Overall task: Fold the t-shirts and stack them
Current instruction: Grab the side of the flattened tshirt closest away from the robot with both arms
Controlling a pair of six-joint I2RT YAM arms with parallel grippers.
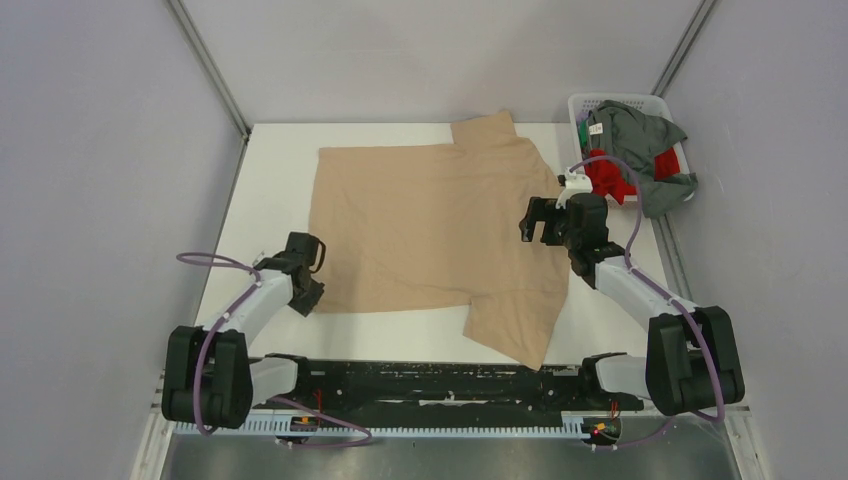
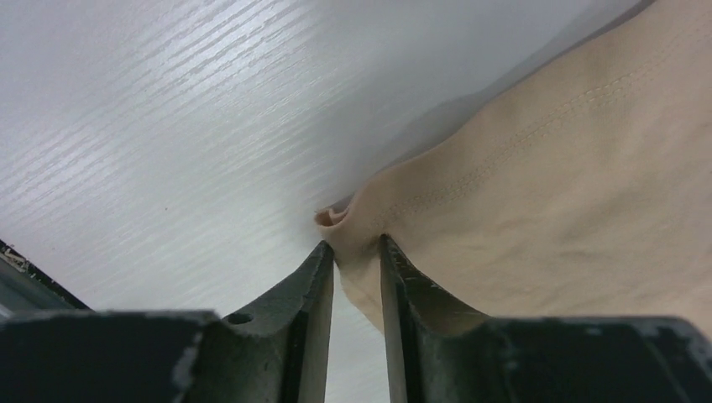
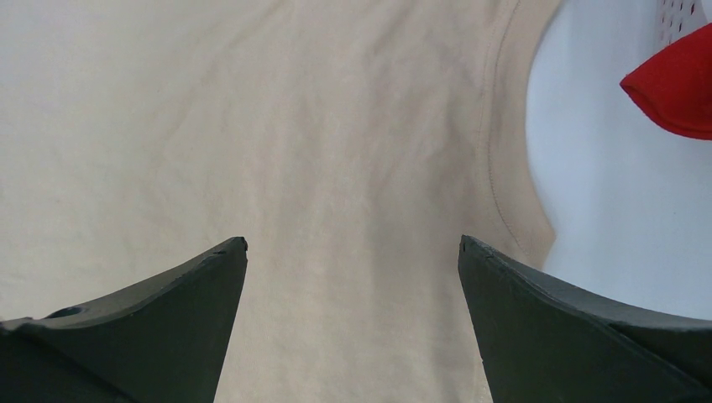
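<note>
the tan-beige t-shirt point(image 1: 430, 230) lies spread out nearly flat across the middle of the white desk point(image 1: 270, 180). one sleeve points to the far edge and the other sleeve reaches toward the arm bases at the near edge. a few soft creases run through its body.

at the far right corner stands a white lattice basket point(image 1: 590, 102). the grey-green t-shirt point(image 1: 640, 140) is heaped in it and spills over its right rim. the red t-shirt point(image 1: 608, 180) shows bunched at the basket's near end, partly under the grey-green one.

the right gripper point(image 1: 540, 225) hangs over the right side of the tan-beige t-shirt. its fingers are spread wide and hold nothing. in the right wrist view the cloth fills the space between them, with a curved stitched edge off to the right and bare desk beyond it.

the left gripper point(image 1: 310, 292) sits low at the shirt's near left corner. its fingers are drawn narrow and pinch a small fold of the stitched hem, which bulges out just past the fingertips in the left wrist view.
</note>
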